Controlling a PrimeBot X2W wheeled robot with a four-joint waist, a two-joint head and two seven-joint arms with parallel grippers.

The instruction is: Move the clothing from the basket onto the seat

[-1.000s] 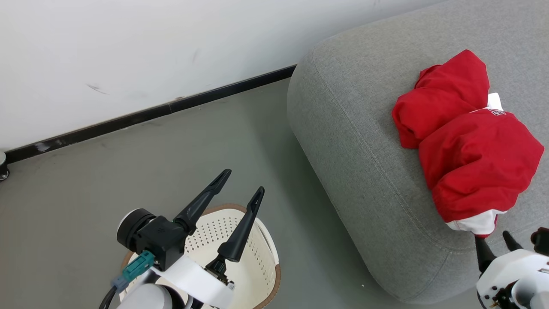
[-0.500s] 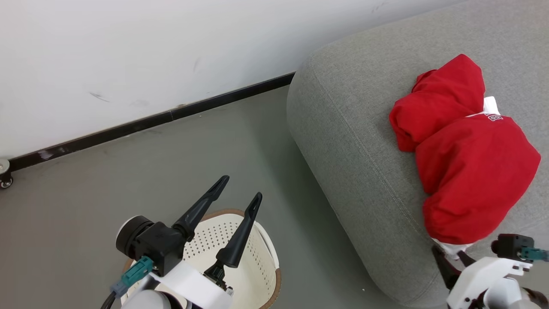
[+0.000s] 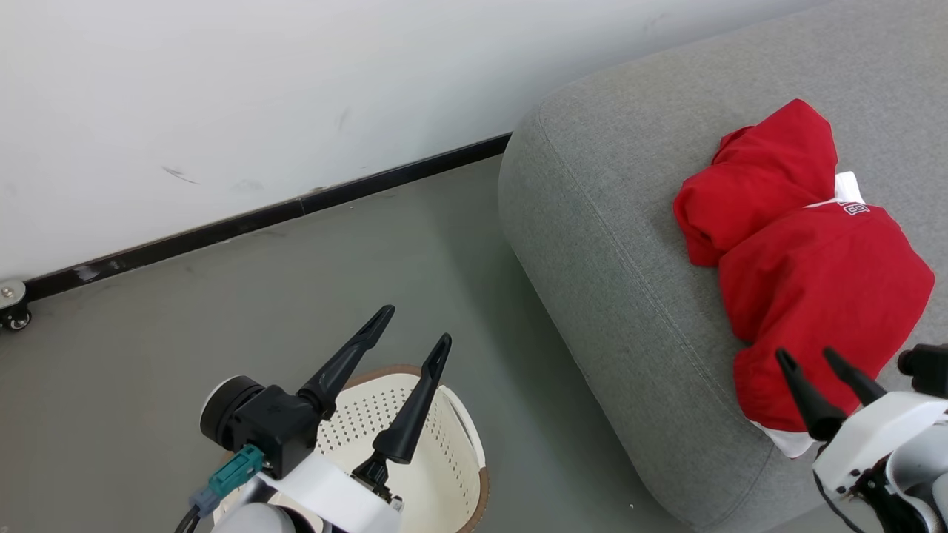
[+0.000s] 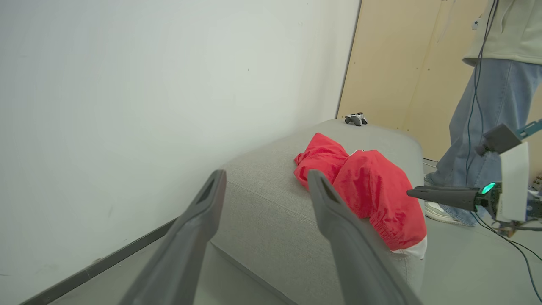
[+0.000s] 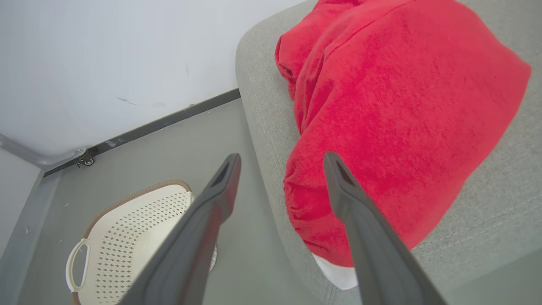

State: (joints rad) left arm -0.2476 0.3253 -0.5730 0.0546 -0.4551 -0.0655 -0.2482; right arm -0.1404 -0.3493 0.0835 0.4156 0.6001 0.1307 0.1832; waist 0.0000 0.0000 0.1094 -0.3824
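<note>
The red clothing (image 3: 807, 266) lies bunched on the grey seat (image 3: 615, 222), white trim showing at its near end. The same clothing (image 4: 368, 186) (image 5: 394, 106) appears in both wrist views. The cream basket (image 3: 437, 451) stands on the floor at the lower left; the part of its inside that I can see holds nothing. My left gripper (image 3: 411, 326) hovers open above the basket, holding nothing. My right gripper (image 3: 807, 355) is open and empty just above the near end of the clothing, its fingers apart from the cloth. The basket (image 5: 123, 237) lies below and left of the right gripper's fingers.
A white wall with a black skirting (image 3: 259, 211) runs behind the grey floor. A small caster wheel (image 3: 13, 307) sits at the far left. A person in jeans (image 4: 478, 140) stands beyond the seat, near a plywood panel. A small dark object (image 4: 355, 120) rests on the seat's far end.
My right gripper has risen and moved forward over the near end of the clothing. The left arm has barely moved. The head camera has shifted slightly.
</note>
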